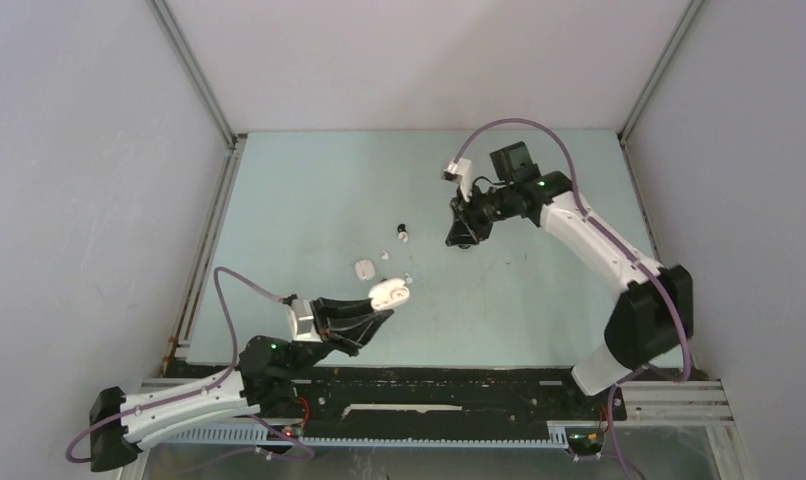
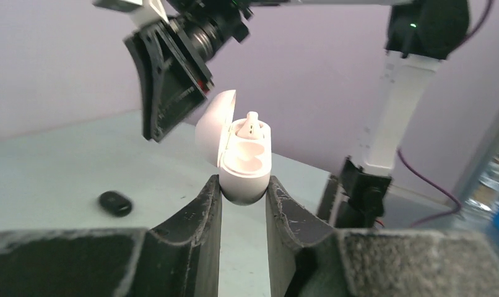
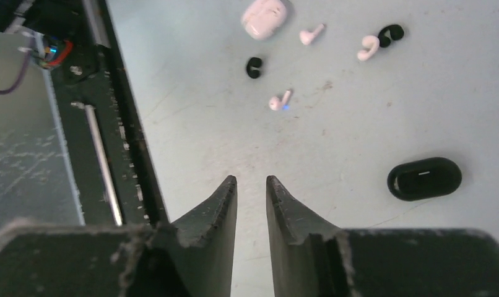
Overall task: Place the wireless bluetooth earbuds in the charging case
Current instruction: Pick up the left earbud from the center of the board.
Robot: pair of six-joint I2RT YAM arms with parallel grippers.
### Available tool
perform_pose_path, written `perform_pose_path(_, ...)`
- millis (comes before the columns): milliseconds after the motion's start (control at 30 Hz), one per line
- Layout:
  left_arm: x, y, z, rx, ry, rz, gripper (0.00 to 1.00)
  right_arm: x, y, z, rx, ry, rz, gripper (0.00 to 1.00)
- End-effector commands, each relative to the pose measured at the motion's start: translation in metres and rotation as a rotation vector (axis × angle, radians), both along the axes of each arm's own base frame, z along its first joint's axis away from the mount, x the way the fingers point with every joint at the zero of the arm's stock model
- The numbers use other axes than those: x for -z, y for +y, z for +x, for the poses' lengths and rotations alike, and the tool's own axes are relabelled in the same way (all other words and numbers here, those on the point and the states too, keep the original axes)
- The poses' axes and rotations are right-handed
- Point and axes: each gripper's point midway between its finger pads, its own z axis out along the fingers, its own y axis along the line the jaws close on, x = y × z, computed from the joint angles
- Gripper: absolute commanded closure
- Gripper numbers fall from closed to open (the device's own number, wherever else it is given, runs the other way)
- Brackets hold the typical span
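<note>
My left gripper [image 1: 382,311] [image 2: 244,184] is shut on the base of a white charging case [image 1: 389,292] [image 2: 246,166], held upright with its lid open. One white earbud [image 2: 251,127] sits in one socket; the other socket is empty. My right gripper [image 1: 459,237] [image 3: 251,180] hangs above the table, its jaws a little apart and empty. On the table in the right wrist view lie white earbuds [image 3: 279,100] [image 3: 312,34] [image 3: 366,48] and black earbuds [image 3: 254,67] [image 3: 390,34]. A black case [image 3: 424,178] [image 2: 115,203] lies shut beside the right gripper.
A second white case [image 3: 265,15] [image 1: 363,268] lies on the table to the left of the loose buds. The black front rail [image 3: 104,124] runs along the near edge. Grey walls enclose the table on three sides.
</note>
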Motion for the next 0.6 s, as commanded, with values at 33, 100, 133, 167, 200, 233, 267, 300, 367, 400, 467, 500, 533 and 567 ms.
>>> perform_pose_path(33,0.089,0.03,0.046,-0.299,0.174,0.198,1.0,0.044,0.03,0.04,0.084,0.031,-0.113,0.79)
perform_pose_path(100,0.097,0.034,0.05,-0.33,0.196,0.217,1.0,0.062,0.041,0.042,0.079,0.103,-0.15,0.81)
perform_pose_path(133,0.101,0.035,0.051,-0.338,0.204,0.225,1.0,0.067,0.045,0.045,0.072,0.109,-0.159,0.81)
perform_pose_path(167,0.104,0.036,0.052,-0.345,0.212,0.235,1.0,0.072,0.05,0.047,0.066,0.103,-0.172,0.81)
perform_pose_path(200,0.108,0.036,0.052,-0.35,0.218,0.25,1.0,0.077,0.054,0.053,0.068,0.08,-0.192,0.81)
perform_pose_path(233,0.111,0.036,0.053,-0.354,0.228,0.257,1.0,0.079,0.057,0.061,0.074,0.057,-0.2,0.81)
perform_pose_path(267,0.115,0.037,0.054,-0.361,0.237,0.266,1.0,0.083,0.06,0.069,0.081,0.036,-0.213,0.82)
perform_pose_path(300,0.117,0.038,0.055,-0.372,0.247,0.271,1.0,0.085,0.064,0.078,0.091,0.014,-0.225,0.82)
perform_pose_path(367,0.121,0.04,0.058,-0.388,0.261,0.28,1.0,0.092,0.071,0.095,0.107,0.005,-0.239,0.82)
perform_pose_path(400,0.121,0.041,0.059,-0.399,0.268,0.279,1.0,0.096,0.074,0.102,0.107,0.013,-0.241,0.82)
perform_pose_path(467,0.123,0.045,0.063,-0.43,0.278,0.278,1.0,0.107,0.083,0.113,0.098,0.021,-0.244,0.82)
perform_pose_path(500,0.123,0.047,0.065,-0.439,0.279,0.276,1.0,0.11,0.087,0.118,0.095,0.018,-0.245,0.81)
perform_pose_path(533,0.123,0.048,0.066,-0.445,0.281,0.273,1.0,0.115,0.09,0.123,0.094,0.02,-0.255,0.81)
perform_pose_path(567,0.123,0.049,0.067,-0.448,0.283,0.271,1.0,0.117,0.093,0.128,0.093,0.019,-0.259,0.8)
